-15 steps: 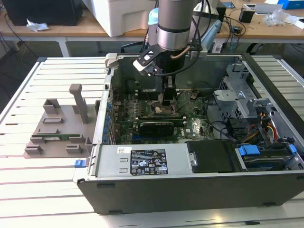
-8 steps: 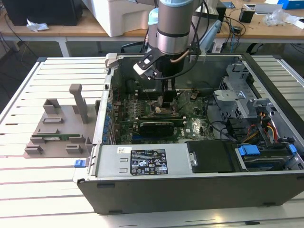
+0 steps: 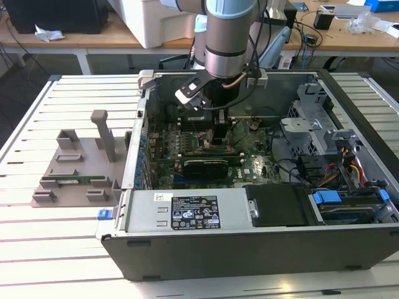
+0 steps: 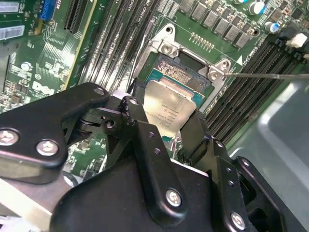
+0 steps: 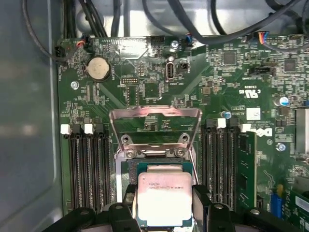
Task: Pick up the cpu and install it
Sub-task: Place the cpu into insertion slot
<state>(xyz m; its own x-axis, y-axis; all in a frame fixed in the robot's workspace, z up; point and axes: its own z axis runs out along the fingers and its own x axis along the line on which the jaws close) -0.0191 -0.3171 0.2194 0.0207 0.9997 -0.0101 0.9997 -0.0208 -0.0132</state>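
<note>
- While the end effector (image 4: 166, 122) is down inside the PC case (image 3: 249, 249), its fingers (image 4: 140, 126) are closed in on two opposite edges of the cpu (image 4: 170, 107). The gap is narrow and the chip is clamped between them.
- The cpu is over the socket (image 4: 188, 72), silver lid up. In the second wrist view it looks slightly offset, with a strip of the socket's contact field showing past its far edge. Can't tell if it's touching the socket or just above it.
- The socket's hinged metal frame (image 5: 154, 126) is swung up and open in the first wrist view.
- Around the socket there are memory slots (image 5: 87, 169) on both sides on the motherboard (image 5: 159, 87), with one green memory stick (image 5: 247, 164) fitted.
- Progress, my read: pick done and chip brought to the socket. Seating is unconfirmed, the chip isn't released and the frame isn't closed.
- The case sits on the slatted bench (image 3: 62, 261).
</note>
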